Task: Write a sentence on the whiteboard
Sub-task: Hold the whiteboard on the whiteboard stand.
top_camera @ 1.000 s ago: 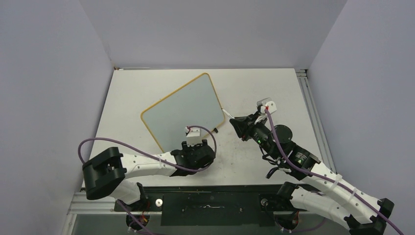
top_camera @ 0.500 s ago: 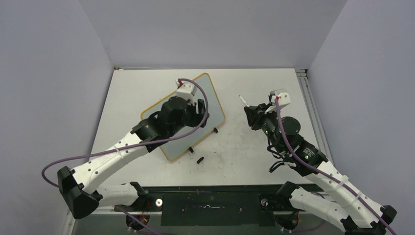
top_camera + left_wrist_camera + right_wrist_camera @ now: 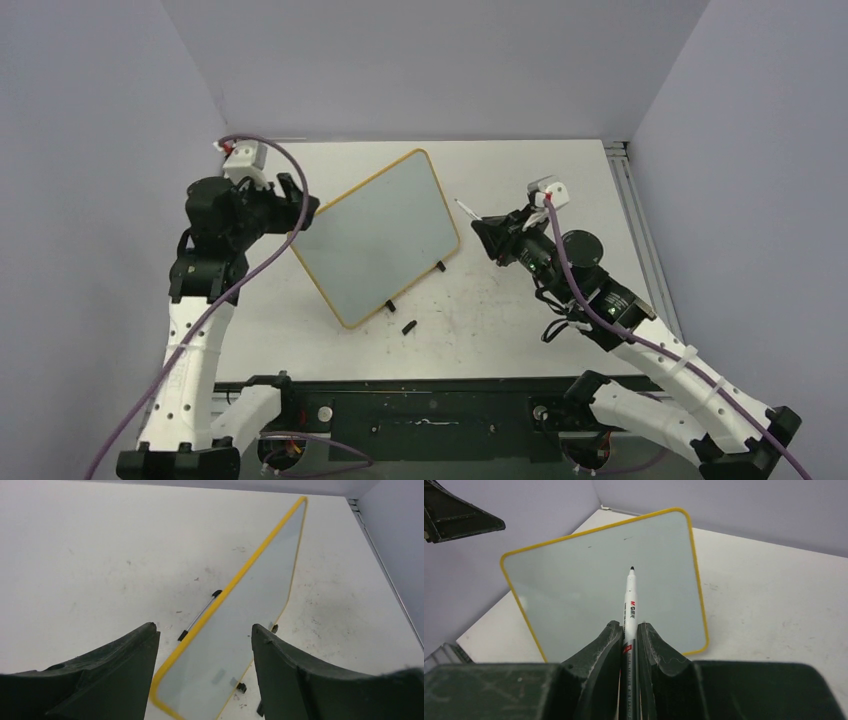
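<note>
The whiteboard (image 3: 380,235) lies tilted on the table, pale grey with a yellow rim. Its face shows no words, only a few tiny specks. My left gripper (image 3: 300,207) is open at the board's left corner. In the left wrist view the board (image 3: 250,610) runs between and beyond the gripper's (image 3: 205,635) spread fingers. My right gripper (image 3: 487,236) is shut on a white marker (image 3: 466,212) to the right of the board. In the right wrist view the marker (image 3: 630,600) points its black tip over the board (image 3: 574,590) from the gripper (image 3: 630,628).
A small black cap (image 3: 408,326) lies on the table in front of the board. The board's black feet (image 3: 441,266) stick out at its near edge. Grey walls close in the back and sides. A metal rail (image 3: 625,200) runs along the right table edge.
My left arm swung from the near edge, across the board, to the far left, and its gripper is now at the board's left corner. My right gripper shifted slightly while holding the marker.
</note>
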You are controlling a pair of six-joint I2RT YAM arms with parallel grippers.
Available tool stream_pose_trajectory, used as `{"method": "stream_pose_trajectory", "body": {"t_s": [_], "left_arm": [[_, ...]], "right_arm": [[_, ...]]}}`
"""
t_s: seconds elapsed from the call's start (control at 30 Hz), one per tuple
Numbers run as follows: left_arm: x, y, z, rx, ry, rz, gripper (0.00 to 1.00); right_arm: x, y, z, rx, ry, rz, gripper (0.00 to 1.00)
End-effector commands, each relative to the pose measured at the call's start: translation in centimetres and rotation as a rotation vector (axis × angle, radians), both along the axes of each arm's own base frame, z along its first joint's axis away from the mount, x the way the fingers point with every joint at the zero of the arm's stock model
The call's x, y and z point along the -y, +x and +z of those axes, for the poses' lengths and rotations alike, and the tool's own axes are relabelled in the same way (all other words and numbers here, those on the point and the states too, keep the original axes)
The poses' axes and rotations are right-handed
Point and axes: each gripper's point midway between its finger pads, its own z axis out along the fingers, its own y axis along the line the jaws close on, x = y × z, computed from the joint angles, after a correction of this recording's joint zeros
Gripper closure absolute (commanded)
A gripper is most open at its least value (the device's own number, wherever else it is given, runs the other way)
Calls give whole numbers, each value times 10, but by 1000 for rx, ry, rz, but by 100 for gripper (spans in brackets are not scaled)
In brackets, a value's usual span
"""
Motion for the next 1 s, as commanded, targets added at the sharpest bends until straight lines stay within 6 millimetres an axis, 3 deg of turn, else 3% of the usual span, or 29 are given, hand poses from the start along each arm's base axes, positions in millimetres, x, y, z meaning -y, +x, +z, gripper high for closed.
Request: {"method": "stream_pose_trajectory", "body": {"t_s": [0.0, 0.1, 0.47, 0.73, 0.97], "left_arm": [[-32, -23, -12, 26, -120, -22, 34], [-45, -28, -25, 39, -206, -37, 34], [-42, -40, -71, 22, -281, -81, 36], [-50, -35, -78, 20, -253, -41, 57], [-55, -33, -80, 13, -231, -12, 68]], "right_arm": [[-46, -6, 12, 32, 54, 195, 95], [-71, -12, 10, 39, 54, 266, 95], [-148, -10, -9, -7, 52, 395, 95], [-191, -4, -15, 10, 13, 423, 95], [-227, 0, -29, 22, -29, 433, 95]]}}
